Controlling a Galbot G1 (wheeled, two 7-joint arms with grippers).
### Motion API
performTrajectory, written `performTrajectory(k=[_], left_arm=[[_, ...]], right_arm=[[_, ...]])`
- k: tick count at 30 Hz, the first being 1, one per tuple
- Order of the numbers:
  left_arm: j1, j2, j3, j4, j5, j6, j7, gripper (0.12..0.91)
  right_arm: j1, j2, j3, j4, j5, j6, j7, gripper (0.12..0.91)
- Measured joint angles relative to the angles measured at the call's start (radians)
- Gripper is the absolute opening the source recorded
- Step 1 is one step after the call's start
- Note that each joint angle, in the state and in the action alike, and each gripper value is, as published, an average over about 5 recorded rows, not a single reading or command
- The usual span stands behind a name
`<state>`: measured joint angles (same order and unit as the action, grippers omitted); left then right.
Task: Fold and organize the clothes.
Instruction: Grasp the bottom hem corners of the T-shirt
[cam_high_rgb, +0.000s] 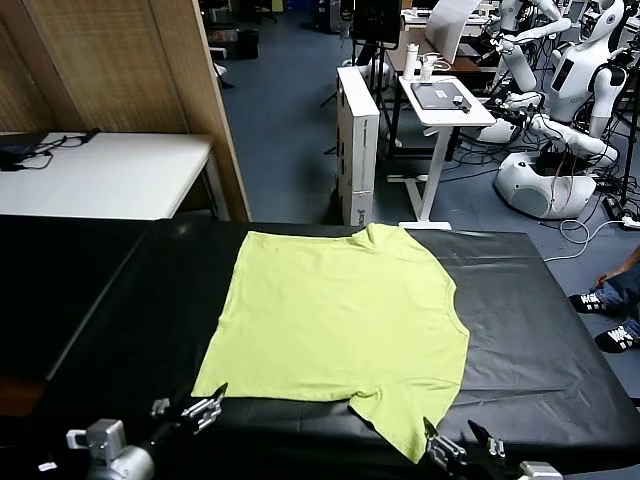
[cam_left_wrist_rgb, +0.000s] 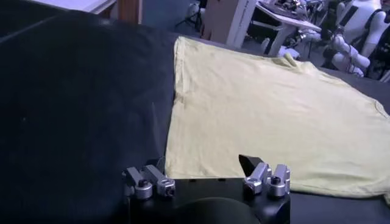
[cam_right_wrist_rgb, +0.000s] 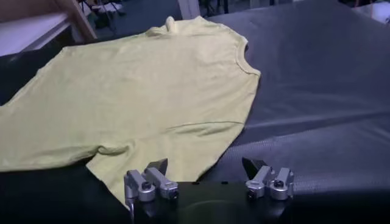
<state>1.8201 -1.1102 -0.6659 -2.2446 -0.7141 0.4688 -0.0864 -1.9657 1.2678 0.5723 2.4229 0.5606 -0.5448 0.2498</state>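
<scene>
Left gripper (cam_high_rgb: 205, 408): low over the tabletop's near edge, just beside the shirt's near hem corner, fingers apart, holding nothing. Lime yellow-green T-shirt (cam_high_rgb: 340, 320): spread flat, plain side up, mid-tabletop, neckline toward the right edge, hem toward the left, one sleeve reaching the near edge, the other the far edge. Right gripper (cam_high_rgb: 462, 442): at the near edge, just beside the near sleeve (cam_high_rgb: 405, 420), fingers apart, empty. Step in hand, by judgement: opening fold not yet begun; best done by pinching only the near hem corner and sleeve edge together, lifting evenly, and carrying both across without dragging the cloth. Tabletop (cam_high_rgb: 540, 320): black sheet, slightly creased. Room: white table (cam_high_rgb: 110, 175) far left, wooden panel, rolling stand, white robots (cam_high_rgb: 560, 110) far right.
</scene>
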Motion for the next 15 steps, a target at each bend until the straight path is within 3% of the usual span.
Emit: performTrajectory(k=[4, 8, 15], left_arm=[[0.001, -0.003, 0.001, 0.006, 0.000, -0.003, 0.000, 0.907], [0.000, -0.005, 0.002, 0.010, 0.000, -0.004, 0.000, 0.888], [-0.002, -0.010, 0.003, 0.019, 0.003, -0.006, -0.001, 0.740]], right_arm=[[0.003, 0.003, -0.006, -0.007, -0.003, 0.001, -0.002, 0.899], [0.015, 0.009, -0.021, -0.019, -0.019, 0.001, -0.005, 0.820], [0.024, 0.017, -0.050, -0.035, -0.039, 0.002, -0.006, 0.753]])
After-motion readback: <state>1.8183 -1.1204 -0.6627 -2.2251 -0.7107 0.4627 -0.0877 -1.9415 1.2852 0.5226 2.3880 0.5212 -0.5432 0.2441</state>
